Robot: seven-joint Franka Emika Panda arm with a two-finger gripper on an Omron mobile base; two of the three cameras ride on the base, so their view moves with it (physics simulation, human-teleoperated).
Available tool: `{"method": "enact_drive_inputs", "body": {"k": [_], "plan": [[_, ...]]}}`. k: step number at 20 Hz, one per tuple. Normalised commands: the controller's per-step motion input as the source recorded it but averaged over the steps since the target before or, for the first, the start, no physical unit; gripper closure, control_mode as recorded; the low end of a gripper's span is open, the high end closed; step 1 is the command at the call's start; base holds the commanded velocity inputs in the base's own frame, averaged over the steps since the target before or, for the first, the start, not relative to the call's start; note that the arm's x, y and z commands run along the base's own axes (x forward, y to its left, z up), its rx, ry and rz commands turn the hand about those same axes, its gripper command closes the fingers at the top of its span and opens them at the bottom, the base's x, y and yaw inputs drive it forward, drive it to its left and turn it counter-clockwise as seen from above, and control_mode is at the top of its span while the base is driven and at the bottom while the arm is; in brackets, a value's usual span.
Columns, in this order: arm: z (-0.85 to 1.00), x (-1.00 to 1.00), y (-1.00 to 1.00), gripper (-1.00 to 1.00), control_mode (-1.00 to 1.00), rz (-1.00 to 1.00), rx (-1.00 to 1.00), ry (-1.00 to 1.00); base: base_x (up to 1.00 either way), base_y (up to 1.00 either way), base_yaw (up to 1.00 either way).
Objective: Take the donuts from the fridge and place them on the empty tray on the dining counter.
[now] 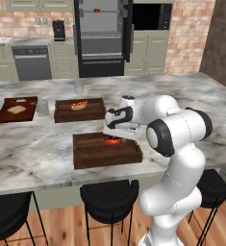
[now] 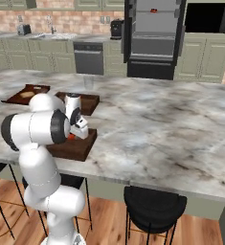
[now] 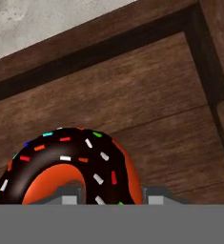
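Nearest the base cameras, the white arm (image 1: pixel 182 134) is being seen bent forward over the dining counter (image 1: pixel 37 158), with black stools (image 1: pixel 109 199) being shown tucked under the near edge. At the far wall, the fridge (image 1: pixel 102 38) is being shown with its doors swung open and its grey shelves exposed; a small red thing (image 1: pixel 96 10) is being glimpsed on an upper shelf, too small to be identified. On the marble top, close to the near edge, the empty tray (image 1: pixel 107 158) is being reached into by the gripper (image 1: pixel 115 137), which is being held low over the tray's right part. Behind it, apart from it, a like tray (image 1: pixel 81 114) is being occupied by a hot dog (image 1: pixel 79 104), and to the left of that a flat cutting board (image 1: pixel 4 113) is being topped by a pale slice (image 1: pixel 17 109). Two clear glasses (image 1: pixel 78 86) are being shown near these, one behind the hot dog tray and one between that tray and the board.

From the hand camera, the donut (image 3: pixel 75 162) is being viewed from above against the tray's wooden floor, near one inner corner, its chocolate icing being dotted with coloured sprinkles. One side of its ring is being clasped between the two finger tips (image 3: pixel 70 195), so the jaws are being kept closed on it. Whether the donut is being rested on the wood or being held just above it cannot be told
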Motion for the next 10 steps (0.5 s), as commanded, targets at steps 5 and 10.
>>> {"method": "enact_drive_inputs", "body": {"k": [5,10], "plan": [[-0.39,0.32,0.0,1.0,-1.0,0.0,-0.03,0.0,0.0,0.0,0.0],[-0.49,0.01,0.0,1.0,-1.0,0.0,0.0,0.0,0.0,0.0,0.0]]}}
